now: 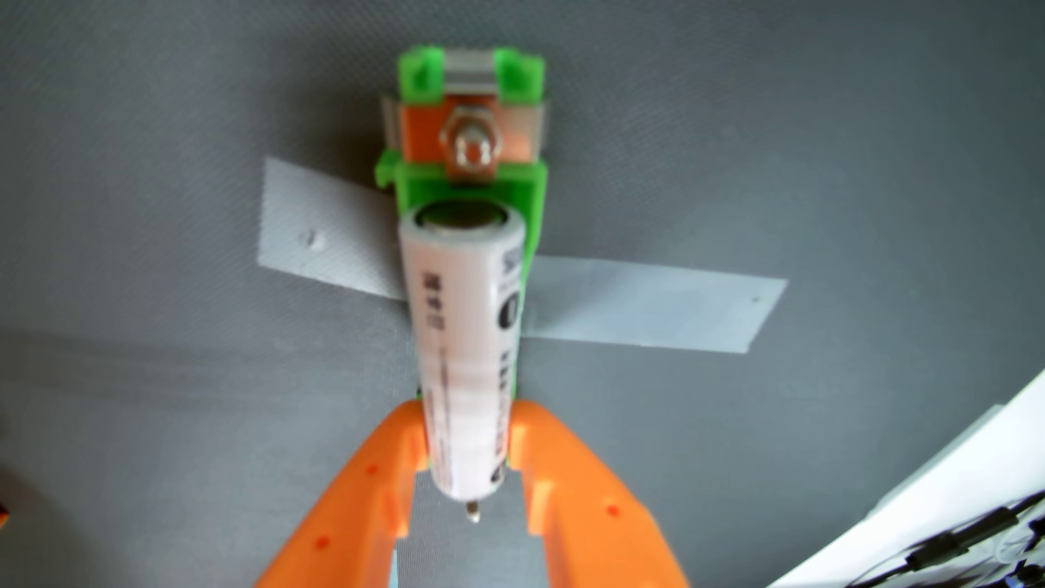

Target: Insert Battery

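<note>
In the wrist view, my orange gripper (468, 438) enters from the bottom edge and is shut on a white cylindrical battery (461, 316) near its lower end. The battery has dark print on its label and a metal end cap facing away. It lies along a green plastic battery holder (534, 192), over its slot; whether it is seated in the slot I cannot tell. The holder's far end carries a copper plate with a metal nut and bolt (470, 148). The battery hides most of the holder's slot.
The holder is fixed to a dark grey mat (169, 113) by strips of grey tape (650, 305) on both sides. A white surface with black cables (961, 531) fills the bottom right corner.
</note>
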Robot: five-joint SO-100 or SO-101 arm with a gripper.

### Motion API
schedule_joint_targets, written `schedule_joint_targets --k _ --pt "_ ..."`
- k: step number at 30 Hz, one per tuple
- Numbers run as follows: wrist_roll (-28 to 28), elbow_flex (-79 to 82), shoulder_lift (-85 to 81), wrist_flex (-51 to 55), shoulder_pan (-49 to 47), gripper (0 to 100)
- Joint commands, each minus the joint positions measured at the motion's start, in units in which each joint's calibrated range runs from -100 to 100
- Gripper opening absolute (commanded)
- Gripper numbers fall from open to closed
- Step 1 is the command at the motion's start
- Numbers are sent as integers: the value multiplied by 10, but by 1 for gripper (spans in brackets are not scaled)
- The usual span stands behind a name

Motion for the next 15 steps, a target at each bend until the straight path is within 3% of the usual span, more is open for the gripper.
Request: schedule_joint_targets --k 1,15 --pt "2 -14 -6 2 3 15" --pt "2 -18 -81 19 -8 18"
